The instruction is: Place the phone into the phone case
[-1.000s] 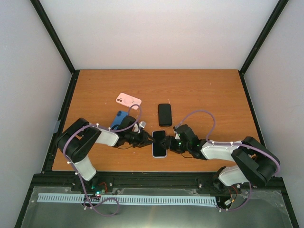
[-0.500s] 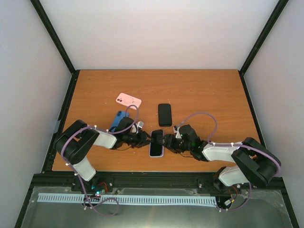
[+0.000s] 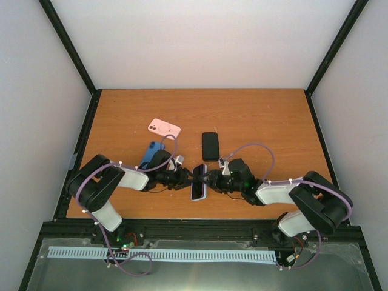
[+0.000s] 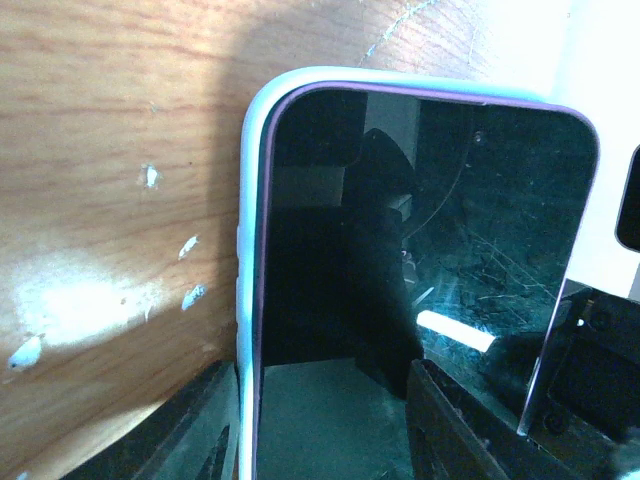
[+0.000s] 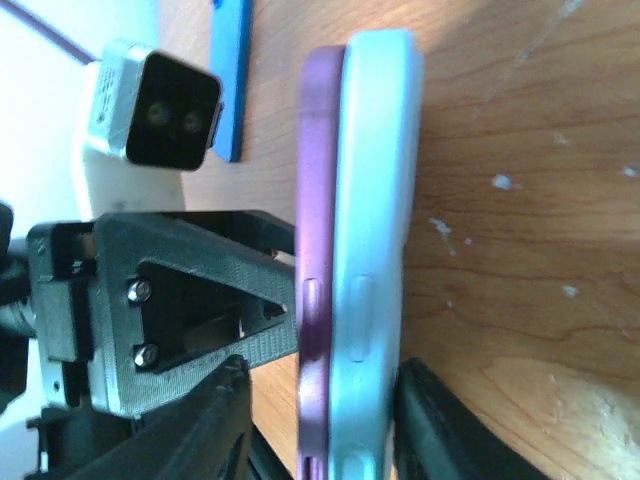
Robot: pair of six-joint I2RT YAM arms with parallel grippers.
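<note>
Wooden bench first, and both arms fold inward across its near half: left arm from one side, right arm from the other, meeting near the front middle.

Between them sits the purple-edged phone, backed by its pale phone case. From above the pair looks narrow, tipped rather than lying flat. The left wrist view has the dark screen facing it, with the case rim wrapped round one top corner. From the right wrist, phone and case stand side by side, the purple edge fully showing next to the case wall.

Further back on the bench: a black phone near the middle, a blue phone just beside the left arm, and a pink phone beyond that.

Left gripper — jaws apart, one finger just outside the case edge, the other across the screen, clamping nothing.

Right gripper — jaws partway closed, straddling phone and case together. One finger lies against the case back, and a dark sliver shows at the other. Whether it is squeezing, I cannot tell.
</note>
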